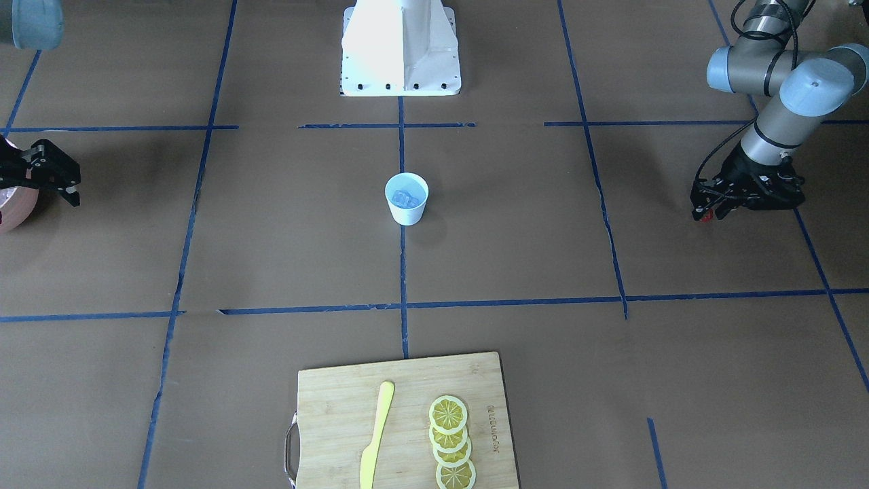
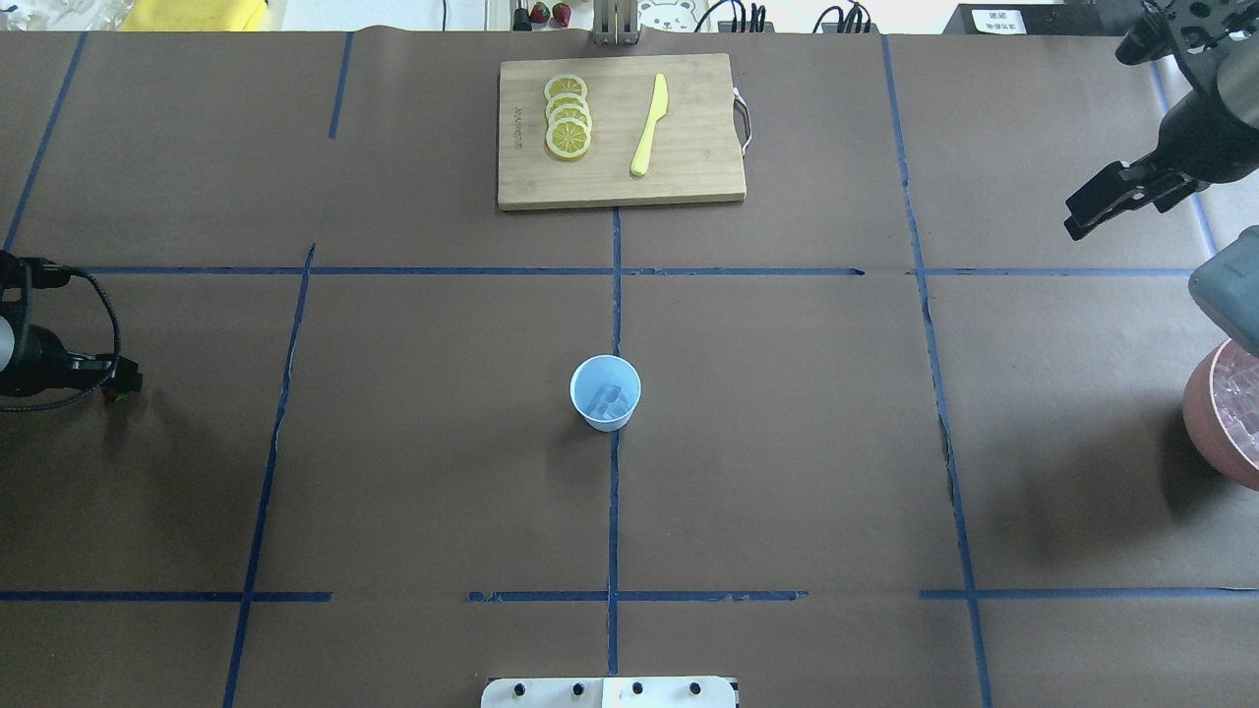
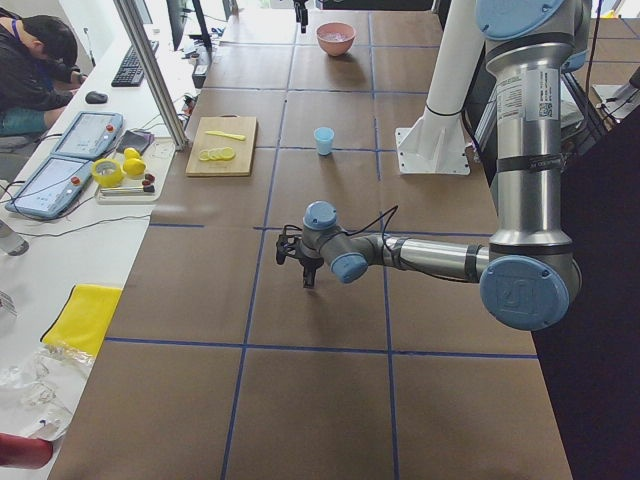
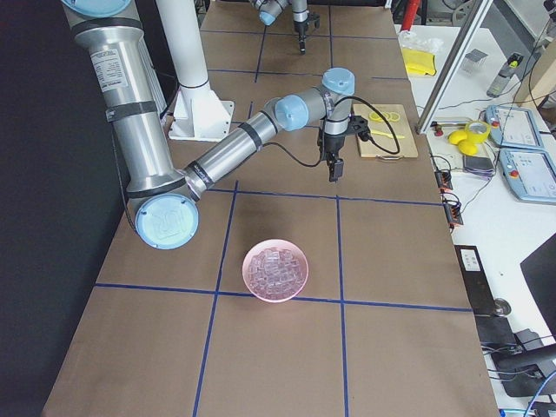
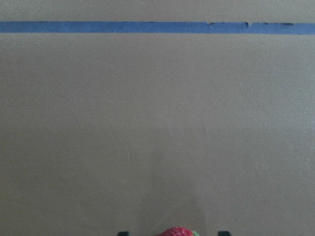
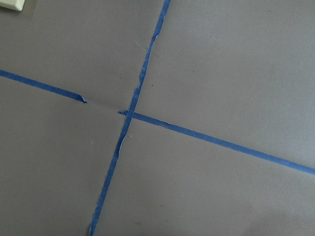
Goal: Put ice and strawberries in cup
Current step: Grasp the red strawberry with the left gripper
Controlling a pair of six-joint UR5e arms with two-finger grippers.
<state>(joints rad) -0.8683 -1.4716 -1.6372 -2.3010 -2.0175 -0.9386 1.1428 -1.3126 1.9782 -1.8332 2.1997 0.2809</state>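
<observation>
Looking into the containers, found a few clear pieces of ice (image 1: 405, 198) lying in the cup (image 1: 406, 214), upright at the table's middle. Found the pink bowl (image 4: 247, 269) heaped with more cubes, apart from the right gripper (image 4: 334, 174), which was open. Saw the strawberry (image 5: 177, 231), tiny, red, green-capped, between the fingers of the closing left gripper (image 1: 703, 213), well apart from the cup.

Wide table covered in brown paper (image 2: 393, 442), gridded with blue tape lines (image 2: 613, 492). Long white side bench (image 3: 60, 260) runs along one edge, with a slanted silver metal post (image 3: 150, 70) rising from it. Black panel (image 3: 600, 350) on the opposite side. Bright, even indoor light with soft shadows.
</observation>
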